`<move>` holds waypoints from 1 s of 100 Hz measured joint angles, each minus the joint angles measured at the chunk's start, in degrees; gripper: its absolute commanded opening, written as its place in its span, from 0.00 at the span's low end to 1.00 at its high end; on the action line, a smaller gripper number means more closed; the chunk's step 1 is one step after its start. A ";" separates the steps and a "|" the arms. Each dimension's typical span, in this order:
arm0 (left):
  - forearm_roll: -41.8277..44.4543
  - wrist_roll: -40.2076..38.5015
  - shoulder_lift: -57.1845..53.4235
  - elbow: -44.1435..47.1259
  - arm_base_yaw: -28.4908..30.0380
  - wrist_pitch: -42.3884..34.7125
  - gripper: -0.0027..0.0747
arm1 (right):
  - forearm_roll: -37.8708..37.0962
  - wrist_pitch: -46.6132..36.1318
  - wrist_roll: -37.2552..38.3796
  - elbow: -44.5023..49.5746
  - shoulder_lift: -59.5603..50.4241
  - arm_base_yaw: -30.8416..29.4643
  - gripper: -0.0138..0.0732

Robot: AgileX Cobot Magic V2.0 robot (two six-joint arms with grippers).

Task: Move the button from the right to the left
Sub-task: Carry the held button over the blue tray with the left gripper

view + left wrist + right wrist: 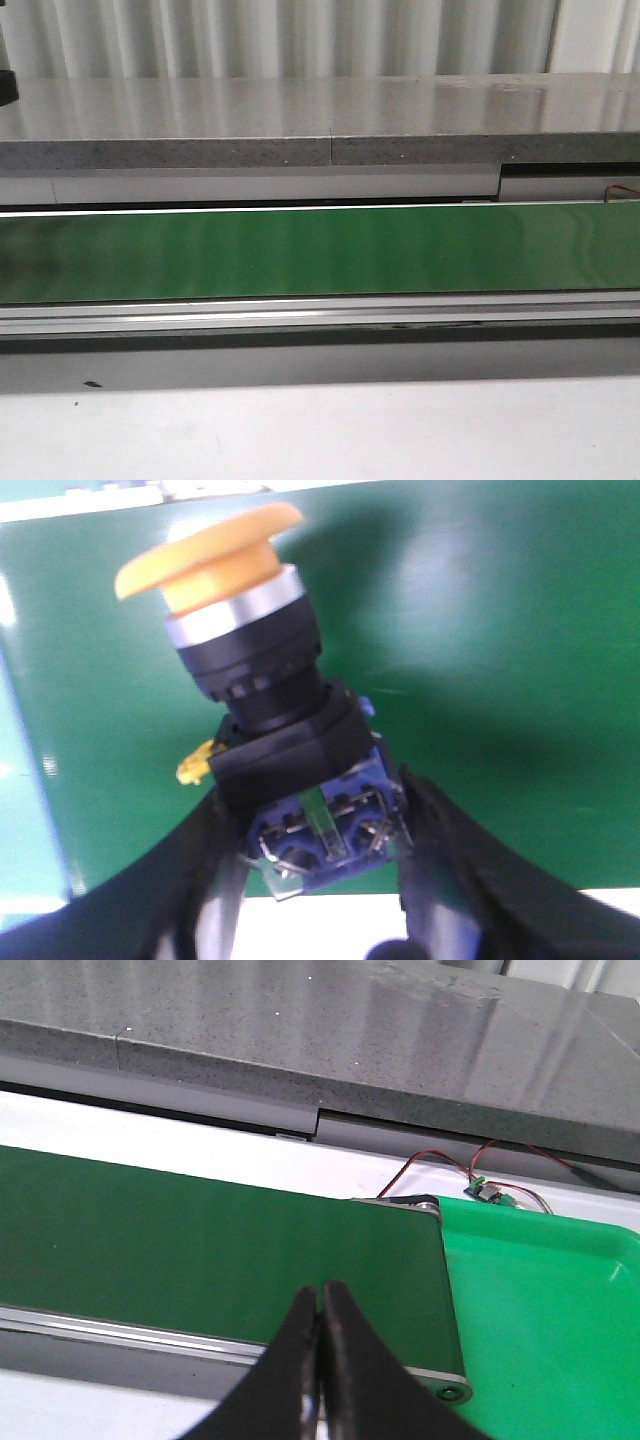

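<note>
In the left wrist view the button (265, 710) fills the middle: a yellow-orange cap, a silver ring, a black collar and a blue block with a green mark. My left gripper (322, 852) is shut on the blue block, one black finger on each side, and holds the button tilted above the green belt (480, 660). My right gripper (320, 1305) is shut with nothing in it, its tips pressed together above the belt's near edge. The front view shows only a small black piece of a gripper at its upper left edge, and no button.
The green conveyor belt (320, 250) runs across the front view between metal rails, with a grey stone counter (300, 110) behind it. At the belt's right end lies a bright green tray (550, 1300), with red and black wires (480, 1175) behind it.
</note>
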 measured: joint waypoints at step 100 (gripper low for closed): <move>5.97 29.73 7.43 0.00 24.24 -9.48 0.20 | 0.00 0.00 0.00 0.00 0.00 0.00 0.08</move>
